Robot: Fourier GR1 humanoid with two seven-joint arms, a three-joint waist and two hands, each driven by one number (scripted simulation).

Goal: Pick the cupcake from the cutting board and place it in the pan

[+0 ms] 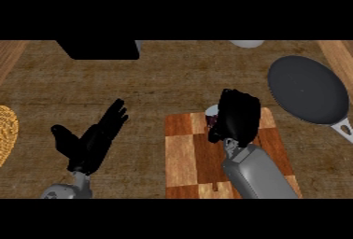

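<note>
A checkered wooden cutting board [185,154] lies at the lower middle of the counter. My right hand [236,117] hangs over its far end with the fingers curled down round the cupcake [212,113]. Only a pale and dark sliver of the cupcake shows at the hand's left side. The dark round pan [307,89] with a light handle [342,128] sits to the right, apart from the board. My left hand [93,137] rests open at the left, fingers straight and pointing away, holding nothing.
A black box-like object [100,49] stands at the far edge, left of centre. A pale round object [247,43] peeks in at the top. A yellow woven thing [5,133] lies at the left edge. Light wooden strips border both far corners.
</note>
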